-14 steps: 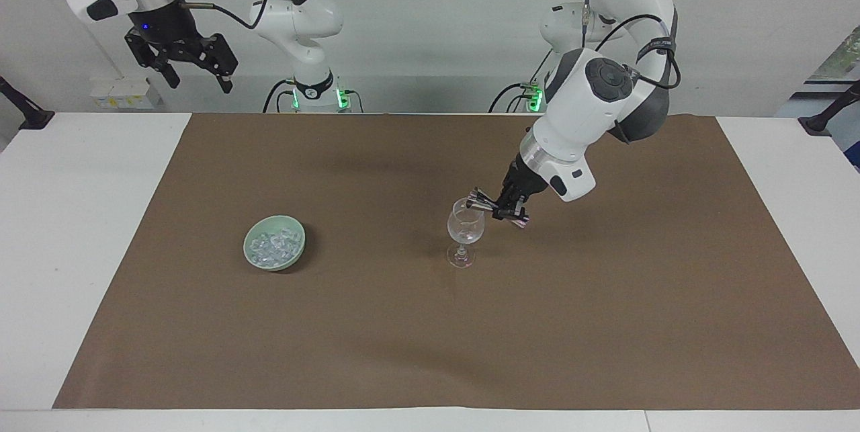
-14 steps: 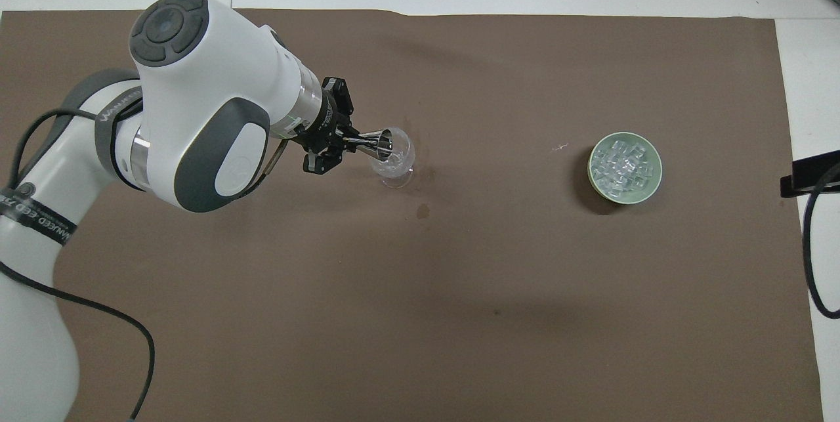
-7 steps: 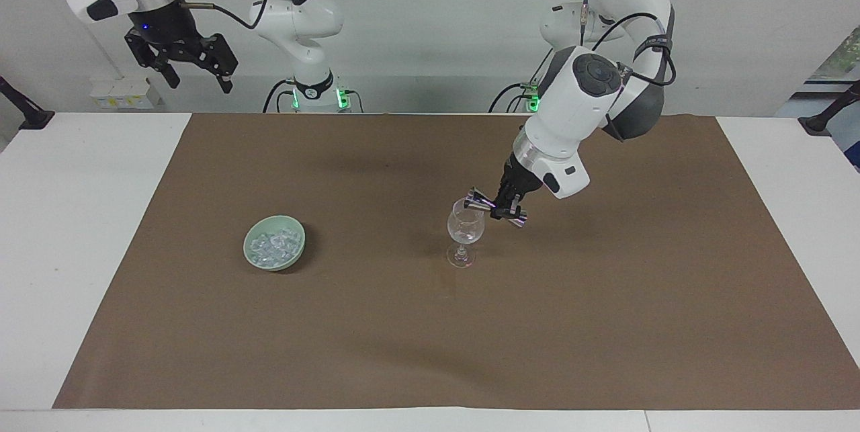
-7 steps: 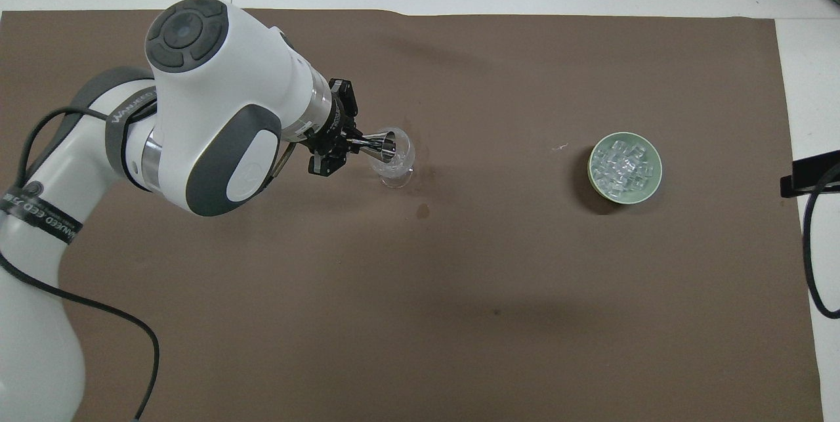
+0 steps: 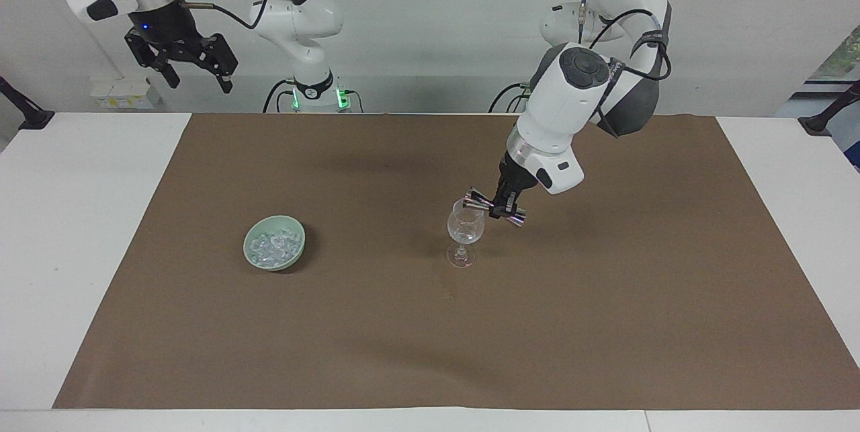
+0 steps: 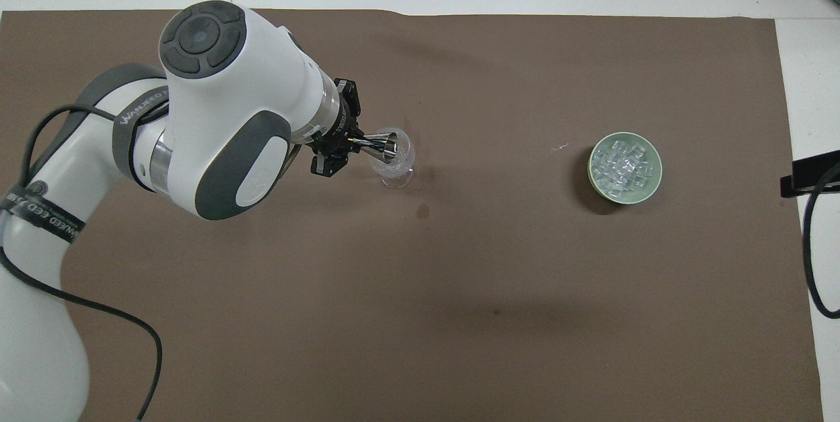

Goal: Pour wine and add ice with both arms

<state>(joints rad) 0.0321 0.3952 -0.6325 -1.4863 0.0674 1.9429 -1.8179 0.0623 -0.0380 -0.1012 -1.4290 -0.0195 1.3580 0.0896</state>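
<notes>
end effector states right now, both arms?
Left end effector: shut on the metal jigger, tipped over the wine glass.
Right end effector: open, empty, waiting raised off the brown mat.

Bright, even light; soft shadows on the brown mat point(image 5: 430, 324).

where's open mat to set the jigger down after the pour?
Bare brown mat lies between the stemmed glass and the left arm's end of the table, and between the glass and the ice bowl. Crowded only at the glass, where the left gripper tips the jigger. The right gripper waits.
</notes>
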